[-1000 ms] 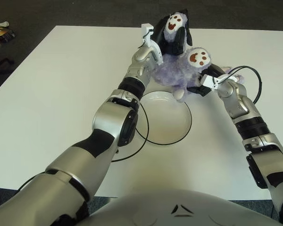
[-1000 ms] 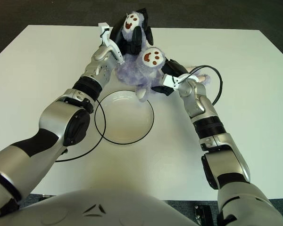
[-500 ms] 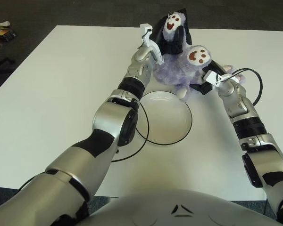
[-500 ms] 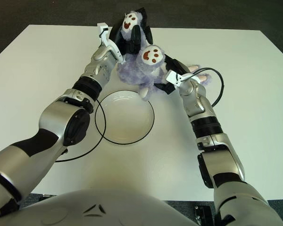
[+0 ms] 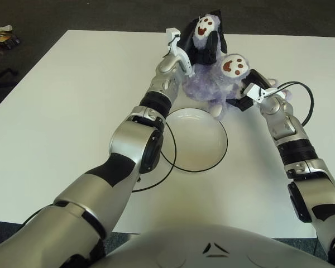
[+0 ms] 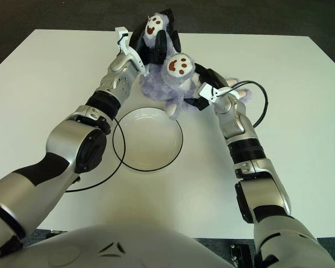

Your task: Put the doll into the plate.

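While the doll [image 5: 212, 84] is held up by one leg over the white worktop [image 5: 61, 100] just beyond the far rim of the plate [image 5: 194, 139], the left eye view shows both hands pressed to it. The left hand [image 5: 198, 47] has its dark fingers curled around one raised paw, and the right hand [image 5: 243, 97] clamps the purple body from the other side. One pale foot hangs just over the plate's far edge, yet the bulk sits outside it, so the step in hand looks like the two-handed grasp before the carry.

In the right eye view, the same grip shows: left hand [image 6: 155, 44] high on the paw, right hand [image 6: 204, 97] low at the flank, plate [image 6: 148, 139] bare. The next move likely calls for lifting both hands together and drawing the doll [image 6: 164, 84] toward the robot until it sits over the plate's centre, then releasing.
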{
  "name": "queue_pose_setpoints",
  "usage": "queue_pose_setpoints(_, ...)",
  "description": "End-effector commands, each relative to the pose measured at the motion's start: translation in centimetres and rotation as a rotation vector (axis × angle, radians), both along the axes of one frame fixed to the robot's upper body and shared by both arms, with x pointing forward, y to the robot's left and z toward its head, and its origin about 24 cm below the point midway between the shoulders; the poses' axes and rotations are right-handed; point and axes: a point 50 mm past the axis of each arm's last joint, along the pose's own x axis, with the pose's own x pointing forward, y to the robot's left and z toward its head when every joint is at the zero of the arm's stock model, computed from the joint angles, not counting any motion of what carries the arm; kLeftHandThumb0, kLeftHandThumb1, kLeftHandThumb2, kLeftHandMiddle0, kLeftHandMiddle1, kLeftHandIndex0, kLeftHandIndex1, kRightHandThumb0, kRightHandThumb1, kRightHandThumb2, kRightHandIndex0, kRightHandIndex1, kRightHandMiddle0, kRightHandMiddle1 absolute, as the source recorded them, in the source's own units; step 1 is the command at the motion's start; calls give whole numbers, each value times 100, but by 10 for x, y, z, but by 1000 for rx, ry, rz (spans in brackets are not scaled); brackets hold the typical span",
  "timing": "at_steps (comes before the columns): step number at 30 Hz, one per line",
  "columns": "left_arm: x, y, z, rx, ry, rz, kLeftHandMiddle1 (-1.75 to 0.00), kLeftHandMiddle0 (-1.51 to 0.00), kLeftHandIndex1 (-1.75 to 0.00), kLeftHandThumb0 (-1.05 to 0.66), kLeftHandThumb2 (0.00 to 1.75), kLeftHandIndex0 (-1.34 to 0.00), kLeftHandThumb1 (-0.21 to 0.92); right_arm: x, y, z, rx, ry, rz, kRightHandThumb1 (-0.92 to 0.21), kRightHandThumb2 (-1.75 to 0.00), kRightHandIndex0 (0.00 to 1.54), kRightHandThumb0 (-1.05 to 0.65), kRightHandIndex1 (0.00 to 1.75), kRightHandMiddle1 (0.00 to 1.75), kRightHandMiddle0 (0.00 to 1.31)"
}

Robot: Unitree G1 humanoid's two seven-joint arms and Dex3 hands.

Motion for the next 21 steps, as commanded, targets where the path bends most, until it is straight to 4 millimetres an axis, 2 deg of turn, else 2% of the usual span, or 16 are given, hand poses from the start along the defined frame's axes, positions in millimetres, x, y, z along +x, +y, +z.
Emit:
queue_pose_setpoints(1,-16,-32,-6,-56,39,-79,-175,-73,-175,53,149,-103,17,-5,-10,3,12,-27,-14,-12,-156,78,56,175,175,105)
queue_pose_setpoints(6,-13,-28,-5,-61,51,-52,-175,-73,-175,52,149,-103,17,-8,-13,18,1,-72,-41,-8,-160,81,58,175,175,108)
queue_pose_setpoints(15,-11,-22,0,-85,56,-49,-175,-73,-175,53,150,-93,17,-15,-14,35,-9,-134,-59,-5,-165,84,60,175,175,110)
queue_pose_setpoints(21,-4,-2,7,-50,-6,-4,-175,-74,-175,54,151,-89,15,-25,-13,54,-66,-182,-69,-5,-165,84,60,175,175,109)
